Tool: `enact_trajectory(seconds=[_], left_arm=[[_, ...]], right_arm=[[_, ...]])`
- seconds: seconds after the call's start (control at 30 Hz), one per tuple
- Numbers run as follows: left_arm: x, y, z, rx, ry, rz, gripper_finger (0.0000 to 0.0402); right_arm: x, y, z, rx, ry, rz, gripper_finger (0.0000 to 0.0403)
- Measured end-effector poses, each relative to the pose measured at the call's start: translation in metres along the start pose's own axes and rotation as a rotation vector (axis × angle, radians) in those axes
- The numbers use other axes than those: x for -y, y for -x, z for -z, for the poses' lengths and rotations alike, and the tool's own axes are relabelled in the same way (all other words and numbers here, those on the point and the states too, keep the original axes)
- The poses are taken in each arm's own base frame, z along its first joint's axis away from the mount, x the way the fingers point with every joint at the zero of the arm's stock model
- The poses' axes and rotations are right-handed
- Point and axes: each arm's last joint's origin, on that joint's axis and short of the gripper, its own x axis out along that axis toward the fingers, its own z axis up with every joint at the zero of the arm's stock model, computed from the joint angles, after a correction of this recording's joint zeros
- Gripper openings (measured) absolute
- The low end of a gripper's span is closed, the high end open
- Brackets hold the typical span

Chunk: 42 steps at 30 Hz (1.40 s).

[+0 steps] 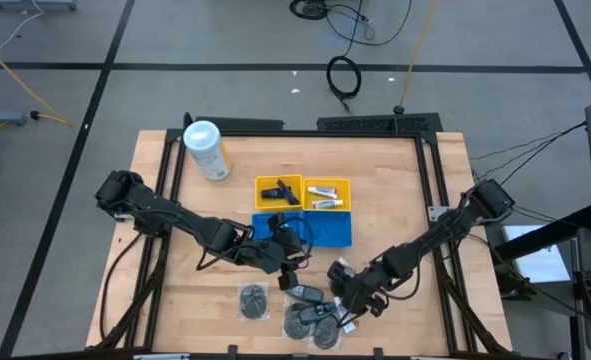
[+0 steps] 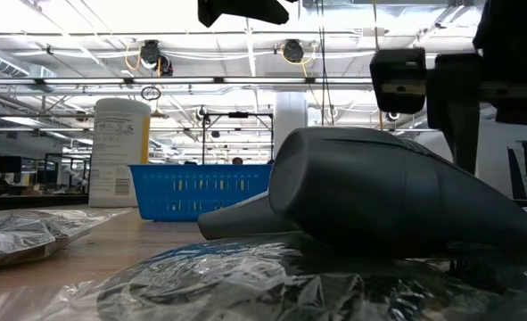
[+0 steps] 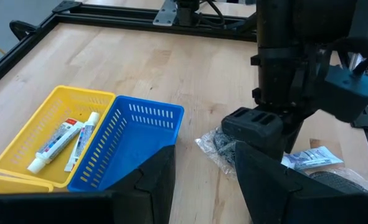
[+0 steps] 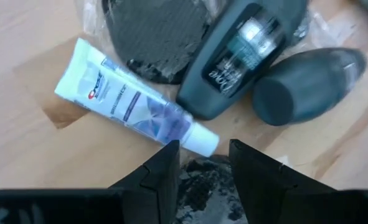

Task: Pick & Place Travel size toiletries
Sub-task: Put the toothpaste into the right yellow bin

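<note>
Travel size toiletries lie near the table's near edge. They include a white Crest tube (image 4: 134,102), a dark Dove bottle (image 4: 246,56), a second dark bottle (image 4: 308,84) (image 2: 379,201), and grey round clear-wrapped pieces (image 1: 253,300) (image 4: 155,37). My right gripper (image 1: 347,292) (image 4: 203,165) is open and points down over the tube's cap end, with a dark wrapped piece (image 4: 202,183) showing in the gap. Whether it touches anything does not show. My left gripper (image 1: 287,265) (image 3: 205,180) is open and hovers by the blue trays' near side, holding nothing.
Two yellow trays sit behind the blue trays (image 1: 320,230); one holds two white tubes (image 3: 62,143) and the other small black pieces (image 1: 278,190). A white canister with a yellow label (image 1: 206,150) stands at the far left. Black frame rails (image 1: 430,190) border the table. Bare wood lies at the right.
</note>
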Motion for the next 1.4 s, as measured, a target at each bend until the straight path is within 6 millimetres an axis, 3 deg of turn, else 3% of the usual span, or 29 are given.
enact_trajectory(seconds=[0.27,0.67,0.93,1.23,1.4], left_arm=[[0.0,0.0,0.0,0.0,-0.001,0.0,0.0161],[0.0,0.0,0.0,0.0,-0.001,0.0,0.0161],[0.0,0.0,0.0,-0.001,-0.001,0.001,0.0161],[0.0,0.0,0.0,-0.003,-0.002,0.005,0.0161],[0.0,0.0,0.0,-0.003,-0.002,0.004,0.0161]], right_arm=[[-0.007,-0.012,0.0,-0.004,0.07,-0.009,0.0135],[-0.008,-0.008,-0.008,-0.021,0.021,0.08,0.0135],[-0.002,0.004,-0.023,-0.098,-0.3,0.083,0.0135],[0.002,0.013,-0.042,-0.075,-1.026,-0.098,0.0135],[0.0,0.007,-0.044,-0.065,-1.23,-0.097,0.0134]])
